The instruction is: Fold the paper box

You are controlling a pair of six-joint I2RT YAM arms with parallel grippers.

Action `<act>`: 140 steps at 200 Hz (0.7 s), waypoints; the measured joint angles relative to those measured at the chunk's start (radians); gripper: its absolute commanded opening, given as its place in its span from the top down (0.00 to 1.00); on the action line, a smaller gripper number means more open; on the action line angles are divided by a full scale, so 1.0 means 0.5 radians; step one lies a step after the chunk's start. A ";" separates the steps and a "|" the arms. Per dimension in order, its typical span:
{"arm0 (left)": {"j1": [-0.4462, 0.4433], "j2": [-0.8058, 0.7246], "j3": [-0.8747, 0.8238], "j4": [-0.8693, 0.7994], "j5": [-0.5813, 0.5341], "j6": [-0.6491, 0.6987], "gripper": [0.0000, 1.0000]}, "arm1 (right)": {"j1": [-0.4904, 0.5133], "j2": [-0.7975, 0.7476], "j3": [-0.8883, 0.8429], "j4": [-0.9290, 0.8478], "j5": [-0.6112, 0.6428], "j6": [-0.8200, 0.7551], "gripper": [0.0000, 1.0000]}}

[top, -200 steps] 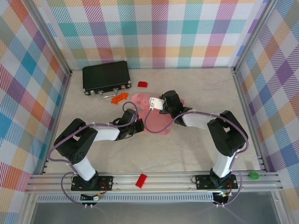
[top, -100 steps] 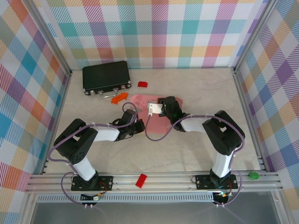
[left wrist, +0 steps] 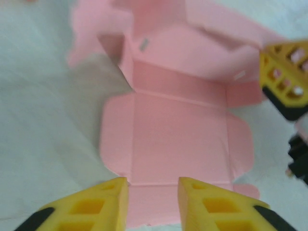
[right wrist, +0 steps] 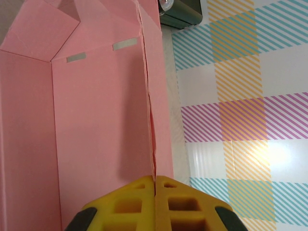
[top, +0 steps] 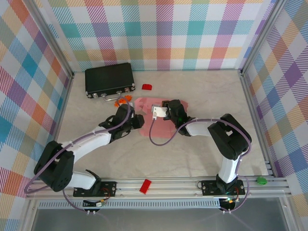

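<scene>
The left gripper (left wrist: 153, 185) now stands parted, no longer shut as a second ago, and it has risen higher above the table. The pale pink die-cut card box (left wrist: 178, 139) lies flat just ahead of its tips, with a near flap under them. By the look of it, it has let go to take a fresh flap. The right gripper (right wrist: 155, 180) stays pressed together, pinching the edge of an upright pink wall. I cannot tell whether the left tips touch the card. Blur softens the far flaps, and the near flap is cut off.
</scene>
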 measured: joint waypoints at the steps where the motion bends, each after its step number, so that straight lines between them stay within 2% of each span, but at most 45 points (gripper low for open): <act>1: 0.009 -0.004 0.005 -0.009 -0.002 0.004 0.66 | 0.000 0.000 0.000 -0.001 0.000 0.000 1.00; 37: 0.296 0.028 0.146 -0.182 -0.104 0.113 0.67 | 0.000 0.000 0.000 -0.001 -0.001 0.000 1.00; 69: 0.487 0.286 0.375 -0.241 -0.118 0.204 0.70 | 0.001 0.000 0.000 -0.002 0.000 0.000 1.00; 111: 0.585 0.680 0.695 -0.248 -0.072 0.285 0.73 | 0.002 0.000 0.000 -0.007 -0.001 0.000 1.00; 140: 0.595 0.912 0.890 -0.281 0.047 0.348 0.74 | 0.002 0.001 0.001 -0.007 -0.001 0.000 1.00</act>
